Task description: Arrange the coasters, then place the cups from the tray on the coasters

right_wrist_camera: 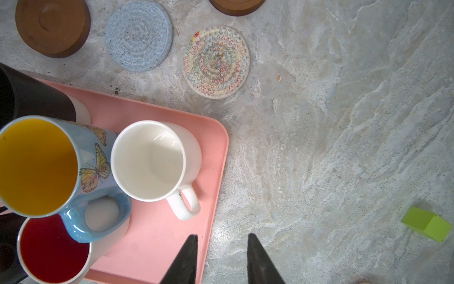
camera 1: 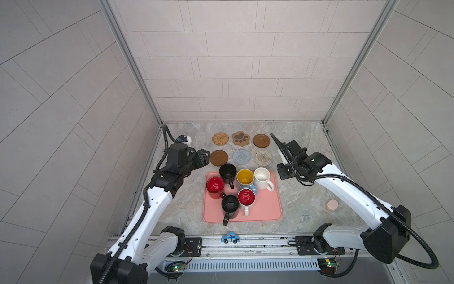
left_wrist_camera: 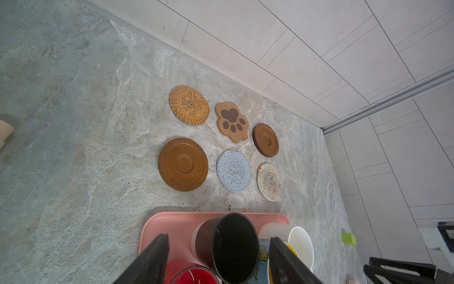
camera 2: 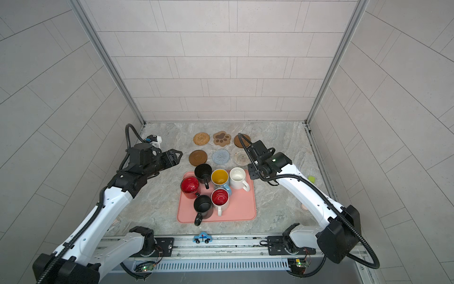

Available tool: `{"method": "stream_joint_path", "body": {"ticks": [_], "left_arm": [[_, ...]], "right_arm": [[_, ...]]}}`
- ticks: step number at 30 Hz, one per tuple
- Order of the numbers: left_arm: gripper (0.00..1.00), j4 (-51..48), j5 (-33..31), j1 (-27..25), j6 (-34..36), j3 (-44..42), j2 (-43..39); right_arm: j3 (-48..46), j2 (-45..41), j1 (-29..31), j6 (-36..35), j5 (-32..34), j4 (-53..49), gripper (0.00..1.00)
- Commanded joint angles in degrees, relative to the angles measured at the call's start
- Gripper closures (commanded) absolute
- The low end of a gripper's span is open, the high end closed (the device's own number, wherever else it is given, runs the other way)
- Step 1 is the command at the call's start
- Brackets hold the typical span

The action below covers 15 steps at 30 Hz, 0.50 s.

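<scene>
Between tiled walls (camera 1: 233, 73), a marbled tabletop (camera 1: 307, 201) bears the tray (camera 1: 265, 206).

Marble table (camera 1: 294, 201) bears six coasters (camera 1: 241, 156), tray (camera 1: 267, 209), puck (camera 1: 332, 205), green block (right_wrist_camera: 427, 227)

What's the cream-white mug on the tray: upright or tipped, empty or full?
Upright and empty: the cream-white ceramic mug stands mouth up, bare bottom visible, on the salmon-pink rectangular tray.

The right wrist view crops a brown coaster (right_wrist_camera: 237, 6) and black cup (right_wrist_camera: 29, 98).
</scene>
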Motion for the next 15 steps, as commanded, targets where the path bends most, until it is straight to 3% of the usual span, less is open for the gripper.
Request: {"method": "stream_joint_path", "body": {"ticks": [1, 15], "left_arm": [[0.28, 2.1, -0.9, 0.1, 0.5, -1.1, -0.8], [0.28, 3.8, -4.9, 0.1, 0.4, -3.3, -0.1]], "right_arm": [[0.5, 0.8, 0.8, 0.9, 0.7, -0.4, 0.63], [-2.3, 4.0, 4.0, 0.9, 1.4, 0.5, 0.62]]}}
